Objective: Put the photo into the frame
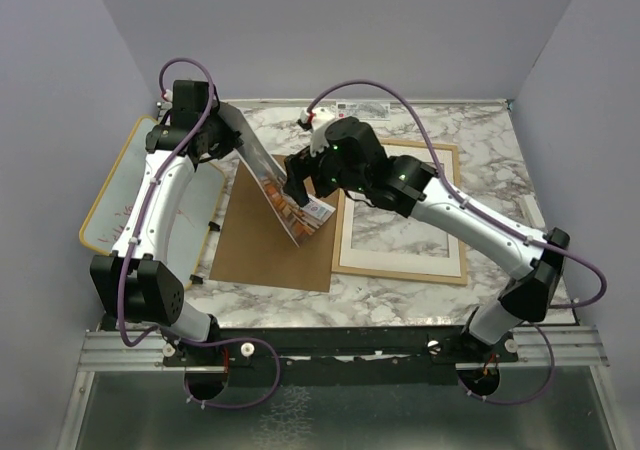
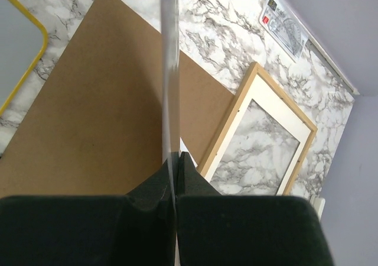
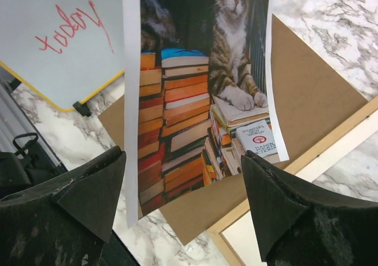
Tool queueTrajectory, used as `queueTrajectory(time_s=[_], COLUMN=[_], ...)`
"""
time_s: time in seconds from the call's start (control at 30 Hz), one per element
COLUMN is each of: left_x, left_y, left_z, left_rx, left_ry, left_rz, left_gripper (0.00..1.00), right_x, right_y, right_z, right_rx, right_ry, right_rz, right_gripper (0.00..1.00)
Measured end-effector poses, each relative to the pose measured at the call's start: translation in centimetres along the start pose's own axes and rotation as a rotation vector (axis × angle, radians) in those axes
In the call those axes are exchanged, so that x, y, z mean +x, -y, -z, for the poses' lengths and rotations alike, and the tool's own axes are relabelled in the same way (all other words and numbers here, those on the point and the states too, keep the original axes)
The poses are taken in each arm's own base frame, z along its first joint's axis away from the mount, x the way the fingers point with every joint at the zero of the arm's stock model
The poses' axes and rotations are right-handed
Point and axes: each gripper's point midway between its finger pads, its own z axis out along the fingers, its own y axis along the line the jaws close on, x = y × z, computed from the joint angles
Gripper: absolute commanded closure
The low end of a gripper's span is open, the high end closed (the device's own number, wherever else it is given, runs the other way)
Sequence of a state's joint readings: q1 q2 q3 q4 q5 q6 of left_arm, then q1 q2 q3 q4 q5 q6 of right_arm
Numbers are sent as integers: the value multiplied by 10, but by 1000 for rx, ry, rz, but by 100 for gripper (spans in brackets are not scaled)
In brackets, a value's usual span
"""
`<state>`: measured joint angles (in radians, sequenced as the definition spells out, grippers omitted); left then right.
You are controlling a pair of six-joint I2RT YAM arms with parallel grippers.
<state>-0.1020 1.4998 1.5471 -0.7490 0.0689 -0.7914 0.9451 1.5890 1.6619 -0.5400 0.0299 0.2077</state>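
At the far left of the top view a yellow-edged whiteboard [image 1: 105, 212] with red handwriting lies flat, partly under the left arm. The left gripper [image 2: 175, 159] is at the upper left of the marble, its fingers pinched tight on one edge of the photo [image 1: 265, 170]. The wrist view there shows the sheet edge-on as a thin pale strip.

The photo hangs tilted above the table, running from that grip down toward the centre, its printed side (cat and stacked books) facing the right arm. Beneath it a brown backing board [image 1: 265, 255] lies flat, left of centre.

At the photo's lower end is the right gripper [image 1: 300, 185]. Its fingers are spread wide, one to each side of the print, and its wrist view shows neither pad touching the paper.

Right of centre the frame [image 1: 400, 273] lies flat on the table. Inside its light wood rim is a white inner border, and the marble pattern shows through the middle. Its left rail meets the backing board's right edge, though I cannot tell whether they overlap.

The table [image 1: 480, 135] has a white marble pattern with grey veins. Plain pale lilac walls [image 1: 340, 30] close it in at the back and on both sides.
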Motion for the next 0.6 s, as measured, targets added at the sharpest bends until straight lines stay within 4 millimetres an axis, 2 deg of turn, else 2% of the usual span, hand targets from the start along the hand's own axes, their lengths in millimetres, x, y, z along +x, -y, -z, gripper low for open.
queueTrajectory(time_s=[0.2,0.37,0.47,0.53,0.6], left_x=[-1,1,3,3,4], left_y=[-1,-3,-5,-6,-6], left_z=[1,1,-1,-1,0], left_rx=[-5,-12,-17,-18,-18], left_ry=[9,7,1,0,0], left_rz=[9,16,18,18,18], left_gripper=[100,100,100,100,100], right_x=[10,7,5,9,18], right_y=[-33,-61,-63,-55,-42], right_z=[-36,-71,-93,-107,-119], right_rx=[-23,-5,59,131,207], right_ry=[-39,-29,-22,-26,-42], right_rz=[80,118,121,119,121], right_gripper=[17,22,27,33,43])
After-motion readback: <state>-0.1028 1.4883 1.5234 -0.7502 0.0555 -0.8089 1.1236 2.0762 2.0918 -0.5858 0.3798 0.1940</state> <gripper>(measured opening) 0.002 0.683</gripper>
